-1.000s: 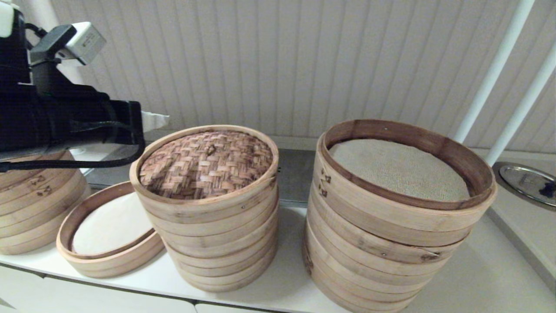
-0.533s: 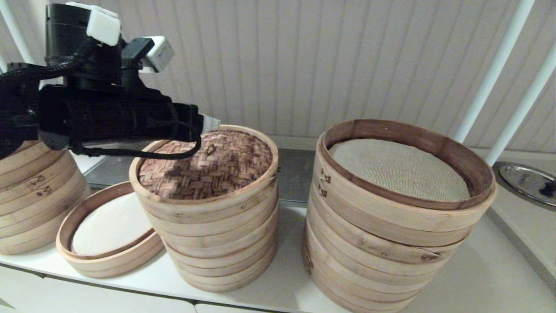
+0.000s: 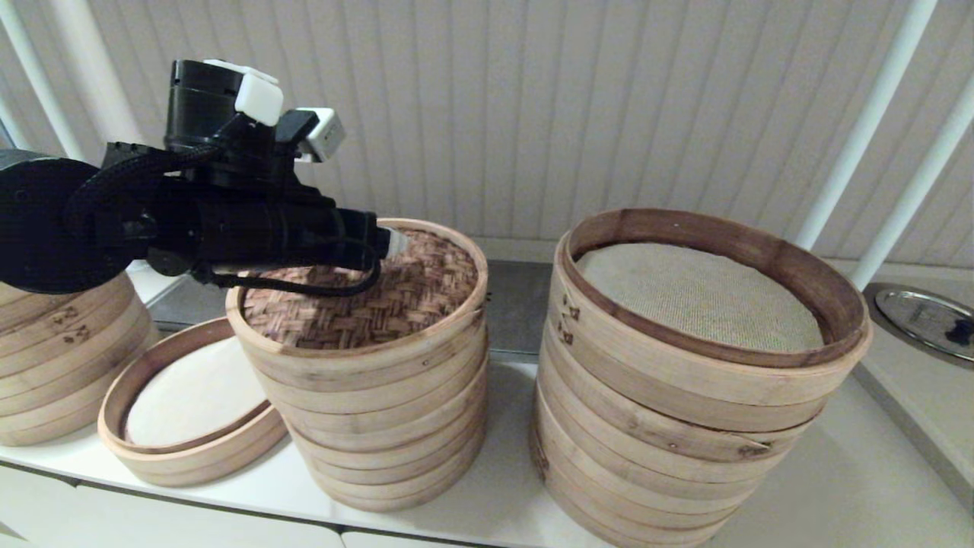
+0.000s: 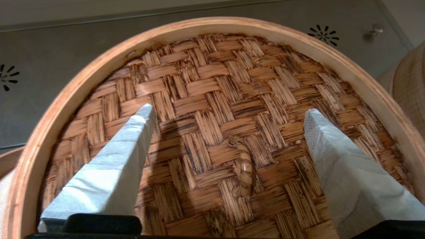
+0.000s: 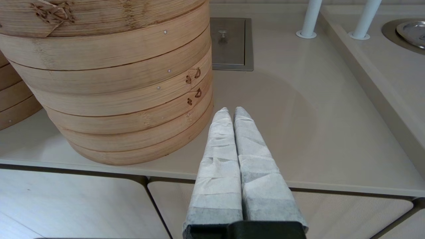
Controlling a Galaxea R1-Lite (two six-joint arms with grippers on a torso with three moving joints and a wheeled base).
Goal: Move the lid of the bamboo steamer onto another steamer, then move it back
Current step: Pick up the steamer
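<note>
your left gripper (image 4: 225, 113) hangs over the bamboo steamer lid (image 3: 411, 293), fingers spread wide, nothing held. in the left wrist view the two wrapped fingers (image 4: 109, 166) sit either side of the lid's small loop handle (image 4: 244, 167), tips apart from it; can't tell whether they touch the weave. lid sits on top of the mid-width steamer stack (image 3: 380, 418), centre of the counter (image 3: 837, 487), its pale rim band flush w/ the rings below. in the head view the left arm reaches in from the left, wrist body covering the lid's far-left part, one fingertip showing just above the weave. low two-ring steamer (image 3: 190, 426) w/ white liner stands just left of that stack, uncovered, its rim close against the stack's base. wide tall stack (image 3: 685, 426) w/ beige mesh liner stands to the right, uncovered, a gap betw. it and the lidded stack. another stack (image 3: 61, 365) shows at far left edge, partly behind the arm. your right gripper (image 5: 232, 114) is seen only in the right wrist view: fingers pressed together, holding nothing, low at the counter's front edge beside the base of the wide stack (image 5: 126, 99). metal dish (image 3: 924, 316) at far right, well apart.
</note>
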